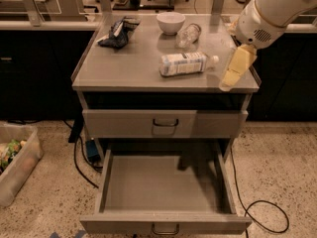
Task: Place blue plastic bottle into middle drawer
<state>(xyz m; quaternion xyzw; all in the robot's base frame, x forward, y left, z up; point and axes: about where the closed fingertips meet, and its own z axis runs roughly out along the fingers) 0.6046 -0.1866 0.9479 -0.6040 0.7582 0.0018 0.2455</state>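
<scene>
Camera view: the blue plastic bottle [185, 63] lies on its side on the bench [129, 73], long axis running left to right, white cap pointing right toward the gripper [228, 81]. The gripper hangs tilted over the bench's right front edge, just beside the cap, holding nothing; whether it is open cannot be told. Below, the middle drawer [124, 223] stands pulled out, ready to receive the bottle

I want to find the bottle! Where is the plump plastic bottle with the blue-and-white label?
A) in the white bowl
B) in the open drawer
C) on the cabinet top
C: the plump labelled bottle lies on the grey cabinet top, the robot's hand near its cap.
</scene>
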